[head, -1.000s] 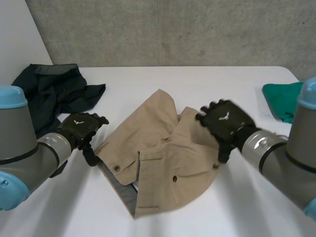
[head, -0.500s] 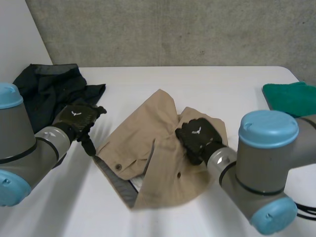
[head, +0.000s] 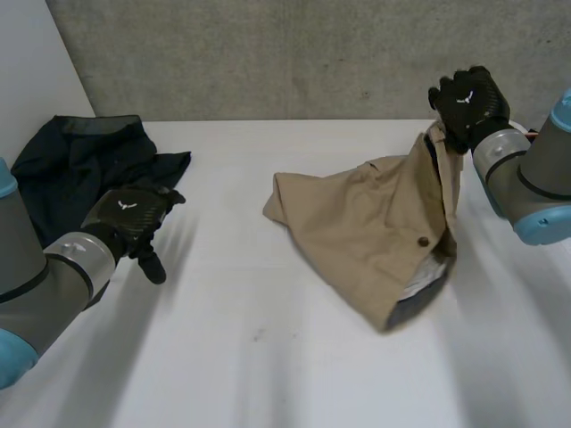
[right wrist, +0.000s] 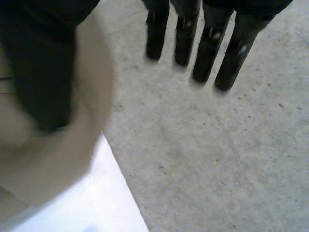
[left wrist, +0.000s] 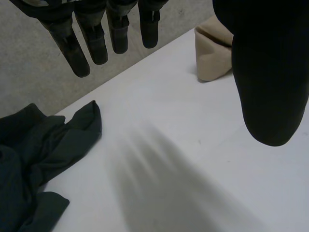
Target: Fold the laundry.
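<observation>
Over the table [head: 268, 374] at right, the right hand [head: 466, 100] hooks its thumb round limp, light tan shorts [head: 375, 223], probably best pinched at corners; the left hand [head: 125, 218] hangs open, empty.

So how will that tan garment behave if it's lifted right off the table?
Probably floppy: the tan garment drapes in soft folds from the right hand, with its low end lying on the table. It is likely light, since one hand carries its raised edge. On that smooth top it may slide rather than catch.
</observation>
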Motion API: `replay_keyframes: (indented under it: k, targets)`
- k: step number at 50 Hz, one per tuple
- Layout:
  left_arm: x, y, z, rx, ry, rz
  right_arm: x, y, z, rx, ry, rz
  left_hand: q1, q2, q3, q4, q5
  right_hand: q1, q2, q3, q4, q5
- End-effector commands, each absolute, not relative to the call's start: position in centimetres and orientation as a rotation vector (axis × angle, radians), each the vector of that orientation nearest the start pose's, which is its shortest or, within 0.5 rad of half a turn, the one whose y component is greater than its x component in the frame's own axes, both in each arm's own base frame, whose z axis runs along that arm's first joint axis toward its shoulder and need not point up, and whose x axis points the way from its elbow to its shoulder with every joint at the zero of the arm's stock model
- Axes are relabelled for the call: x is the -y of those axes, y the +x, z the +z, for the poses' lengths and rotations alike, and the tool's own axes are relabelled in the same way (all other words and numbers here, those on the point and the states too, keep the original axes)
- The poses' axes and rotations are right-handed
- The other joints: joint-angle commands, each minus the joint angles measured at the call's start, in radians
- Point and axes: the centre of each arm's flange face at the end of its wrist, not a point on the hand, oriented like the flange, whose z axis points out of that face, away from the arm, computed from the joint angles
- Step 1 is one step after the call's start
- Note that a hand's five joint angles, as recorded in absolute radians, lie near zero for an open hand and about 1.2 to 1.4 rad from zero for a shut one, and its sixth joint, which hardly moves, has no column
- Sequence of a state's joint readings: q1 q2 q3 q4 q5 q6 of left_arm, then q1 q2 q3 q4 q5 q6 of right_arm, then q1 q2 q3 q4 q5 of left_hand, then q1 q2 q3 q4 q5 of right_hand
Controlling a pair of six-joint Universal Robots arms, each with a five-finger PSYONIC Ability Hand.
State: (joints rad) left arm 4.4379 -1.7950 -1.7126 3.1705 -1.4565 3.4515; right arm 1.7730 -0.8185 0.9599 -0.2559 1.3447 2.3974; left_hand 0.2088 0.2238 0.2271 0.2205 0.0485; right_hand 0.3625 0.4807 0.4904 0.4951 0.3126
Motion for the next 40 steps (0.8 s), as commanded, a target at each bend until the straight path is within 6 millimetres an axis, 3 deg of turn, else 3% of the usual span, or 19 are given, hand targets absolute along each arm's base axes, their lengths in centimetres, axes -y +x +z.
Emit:
replay_keyframes:
  k: [1,4,8,14,18,20,24,28,35,40]
  targets:
    - [25.9,-22.4,20.3,-2.476,0.872,-1.867,43.0,22.7,25.1,-2.139,-1.110,-2.567,0.052,0.037,0.033,0.040,0.037,-0.188,-0.306,-0.316,-0.321,-0.313]
    - [25.9,-22.4,20.4,-2.472,0.873,-1.873,40.9,21.4,27.9,-2.263,-1.023,-2.572,0.052,0.037,0.033,0.040,0.037,-0.188,-0.306,-0.316,-0.321,-0.313]
    - [26.1,-22.4,20.7,-2.461,0.870,-1.884,37.5,21.3,30.6,-2.289,-0.973,-2.541,0.052,0.037,0.033,0.040,0.037,-0.188,-0.306,-0.316,-0.321,-0.313]
    - [26.4,-22.6,21.1,-2.435,0.866,-1.920,32.2,22.9,32.2,-2.224,-0.897,-2.383,0.052,0.037,0.033,0.040,0.037,-0.188,-0.306,-0.316,-0.321,-0.313]
    - [26.7,-22.8,21.3,-2.407,0.866,-1.961,28.5,23.9,30.1,-2.284,-0.905,-2.078,0.052,0.037,0.033,0.040,0.037,-0.188,-0.306,-0.316,-0.321,-0.313]
    - [26.7,-22.9,21.4,-2.393,0.867,-1.979,26.5,24.6,28.1,-2.328,-0.883,-1.890,0.052,0.037,0.033,0.040,0.037,-0.188,-0.306,-0.316,-0.321,-0.313]
    - [26.9,-23.3,21.6,-2.373,0.871,-2.009,24.1,25.3,25.0,-2.385,-0.805,-1.676,0.052,0.037,0.033,0.040,0.037,-0.188,-0.306,-0.316,-0.321,-0.313]
    - [26.9,-23.5,21.6,-2.372,0.877,-2.015,22.1,26.2,22.5,-2.394,-0.788,-1.570,0.052,0.037,0.033,0.040,0.037,-0.188,-0.306,-0.316,-0.321,-0.313]
    - [26.7,-23.7,21.5,-2.378,0.889,-2.013,21.6,27.5,17.6,-2.406,-0.806,-1.502,0.052,0.037,0.033,0.040,0.037,-0.063,-0.181,-0.191,-0.196,-0.188]
    - [26.6,-23.7,21.3,-2.384,0.889,-2.008,21.9,27.6,15.6,-2.436,-0.803,-1.504,0.049,0.034,0.031,0.037,0.035,-0.025,-0.143,-0.153,-0.158,-0.150]
